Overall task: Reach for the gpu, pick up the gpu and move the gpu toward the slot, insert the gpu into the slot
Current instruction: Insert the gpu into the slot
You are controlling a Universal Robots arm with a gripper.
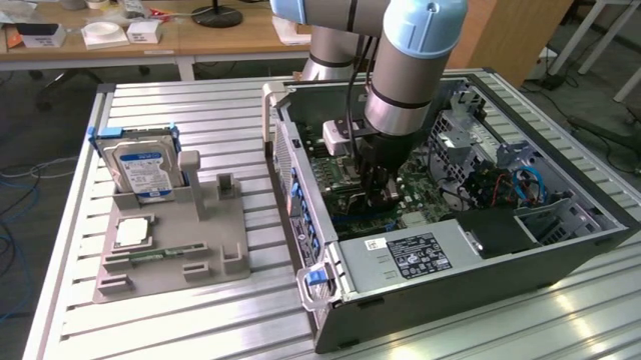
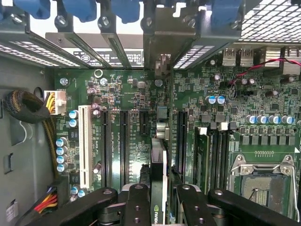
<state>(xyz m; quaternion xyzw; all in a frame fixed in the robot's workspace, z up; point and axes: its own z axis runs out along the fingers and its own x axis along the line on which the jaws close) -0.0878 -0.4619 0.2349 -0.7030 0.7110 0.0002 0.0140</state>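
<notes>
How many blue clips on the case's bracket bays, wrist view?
4, in a row along the case wall beyond the motherboard: first clip, second clip, third clip, fourth clip. More may be hidden.

My gripper (image 2: 157, 200) is clamped on the gpu (image 2: 158, 179), held edge-on above the green motherboard (image 2: 136, 99). The card stands between black slots (image 2: 124, 146), its bracket end toward the case's rear wall. Processor socket (image 2: 263, 181) lies open nearby.

Under the gripper (image 2: 157, 207) – matt black metal links – the gpu (image 2: 158, 179) looks glossy black, perhaps plastic; the surrounding motherboard (image 2: 136, 94) is matt green.
</notes>
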